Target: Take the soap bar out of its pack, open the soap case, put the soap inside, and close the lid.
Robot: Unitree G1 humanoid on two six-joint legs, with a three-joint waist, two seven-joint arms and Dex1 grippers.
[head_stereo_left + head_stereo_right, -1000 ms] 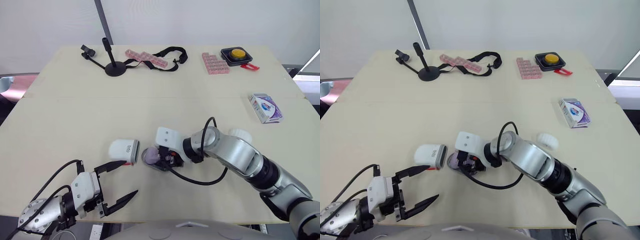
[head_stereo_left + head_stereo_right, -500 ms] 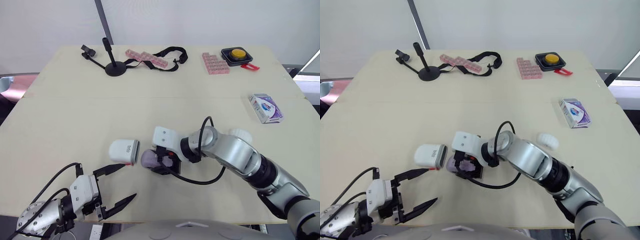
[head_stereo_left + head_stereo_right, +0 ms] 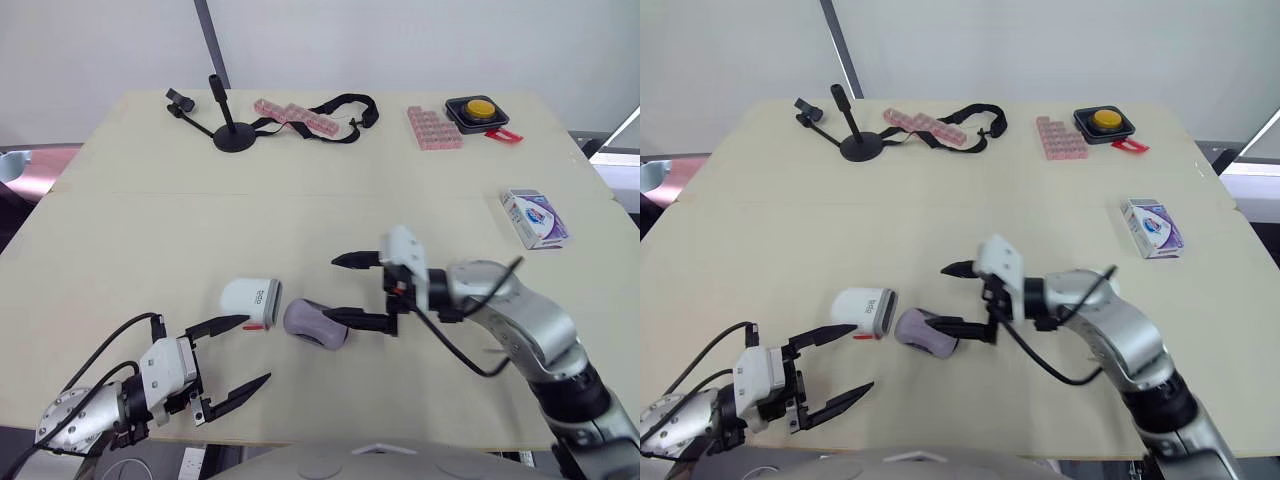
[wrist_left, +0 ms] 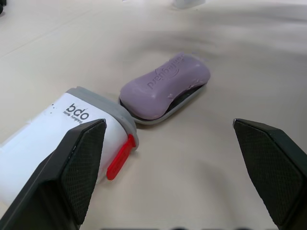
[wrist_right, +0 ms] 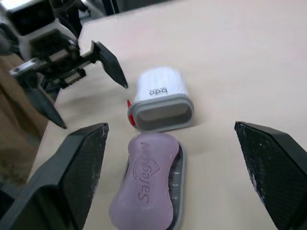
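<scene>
On the pale counter (image 3: 150, 230), the biggest thing I see is the right arm reaching in from the right, its claw (image 3: 330, 288) released, the two black fingers spread wide. One fingertip lies over the end of the soap in the head view; I cannot tell if it touches. Down at the near edge the left claw (image 3: 256, 349) is released as well, gaping and holding nothing, with one fingertip close to the red tab on the case cover.

The white case cover (image 3: 250, 298) lies on its side left of centre, its grey-rimmed mouth turned toward the soap. Just beside that mouth sits the purple soap bar (image 3: 316, 322), out of its pack and lying flat on the shallow grey tray (image 4: 148, 119) of the case, not yet covered.

The white and purple soap pack (image 3: 534, 217) rests well apart, near the right edge. Along the far side I can make out a black stand (image 3: 230, 135), a black strap (image 3: 345, 103), some pink blocks (image 3: 432, 128) and a yellow button (image 3: 476, 107).
</scene>
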